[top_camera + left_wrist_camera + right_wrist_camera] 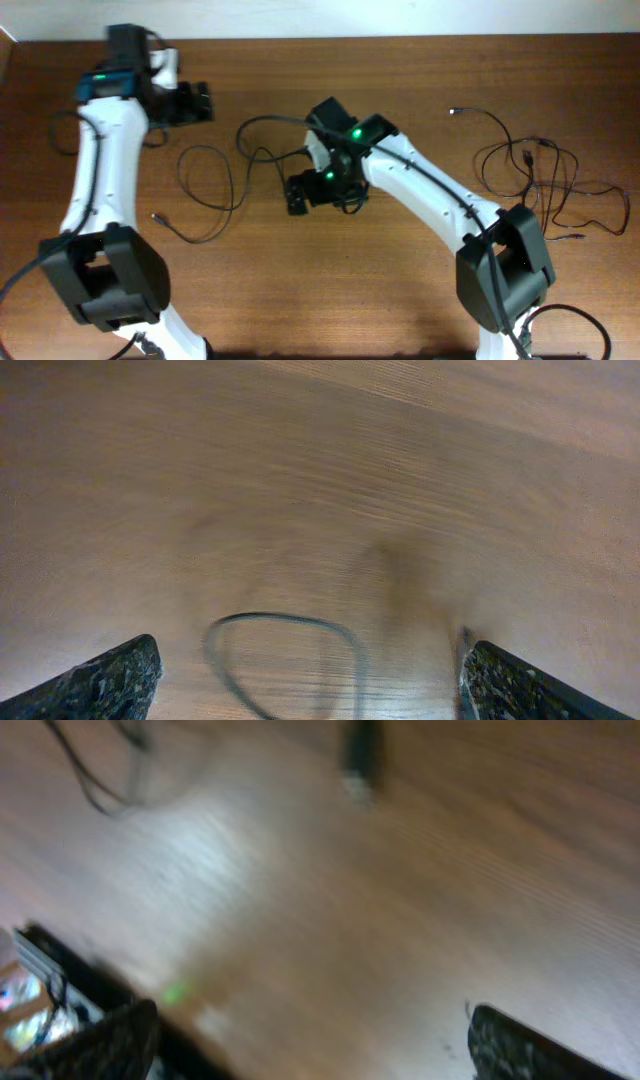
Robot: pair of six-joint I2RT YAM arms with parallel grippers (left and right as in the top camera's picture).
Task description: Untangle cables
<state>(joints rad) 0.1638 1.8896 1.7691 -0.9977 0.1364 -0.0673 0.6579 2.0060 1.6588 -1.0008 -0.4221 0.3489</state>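
A thin black cable [215, 185] lies loose on the wooden table at centre left, with a small plug end [157, 215]. A bunch of several thin black cables [545, 185] lies at the right, one silver-tipped [453, 111]. My left gripper [195, 102] is at the top left, open, above bare wood; a cable loop [285, 650] shows between its fingers [310, 680] below. My right gripper [298, 192] is open at the table's middle, beside the loose cable. Its blurred wrist view shows a plug [360, 755], a cable [95, 770] and open fingers [315, 1040].
The table's far edge [320, 38] meets a white wall. The table's edge and clutter beyond it show at the lower left of the right wrist view [40, 990]. The arm bases stand at the front left [105, 275] and front right [500, 270].
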